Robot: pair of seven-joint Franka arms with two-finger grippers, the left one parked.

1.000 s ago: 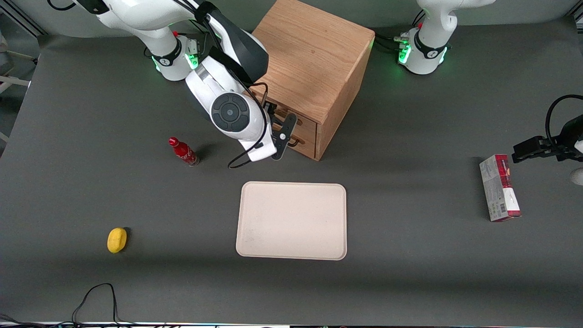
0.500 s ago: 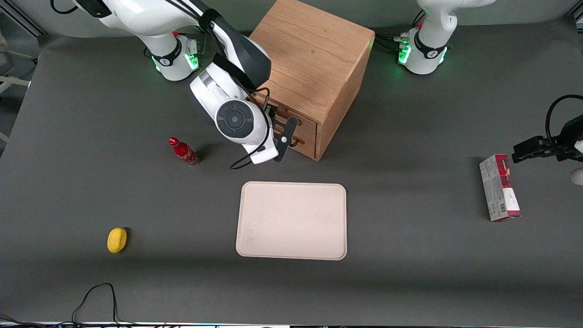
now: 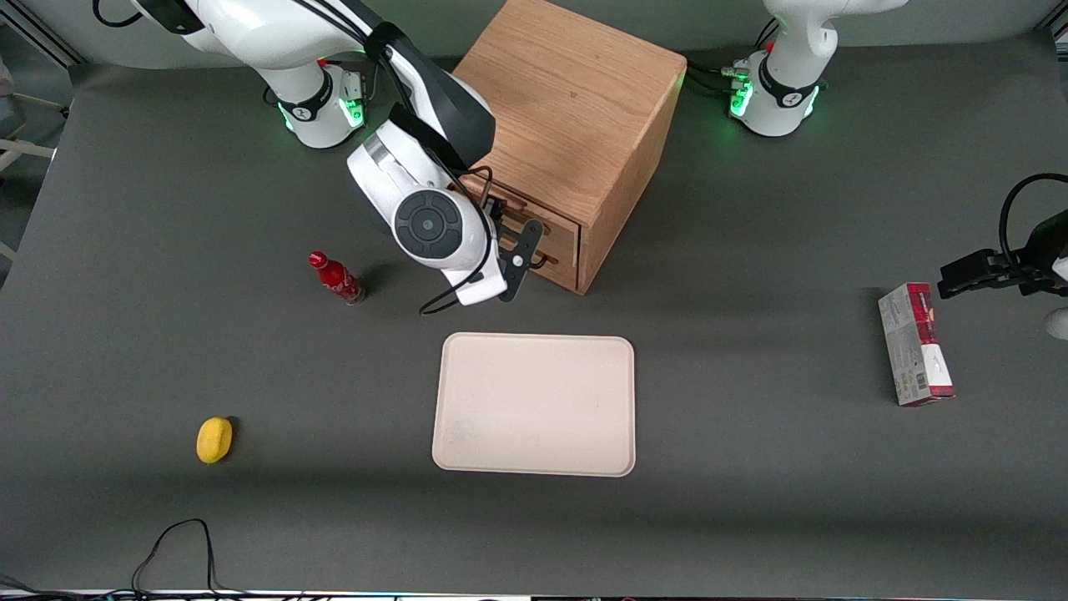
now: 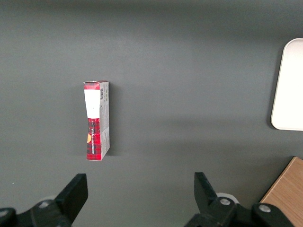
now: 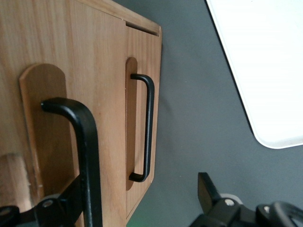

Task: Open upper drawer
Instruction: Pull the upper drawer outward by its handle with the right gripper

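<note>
Upper drawer (image 3: 534, 219) of the cabinet (image 3: 576, 108) sits shut or nearly so, its handle (image 5: 83, 142) between the gripper's (image 5: 137, 201) wide-spread fingers (image 5: 208, 189) — unclosed, they risk sliding off, or snagging the lower drawer's handle (image 5: 147, 127) just beside.

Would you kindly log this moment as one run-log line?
phase: reaching handle | pincer: open, straddling the upper drawer handle, not clamped | upper drawer: shut | lower drawer: shut

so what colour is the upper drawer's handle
Black, on the oak upper drawer; the handle shows best in the right wrist view.
</note>
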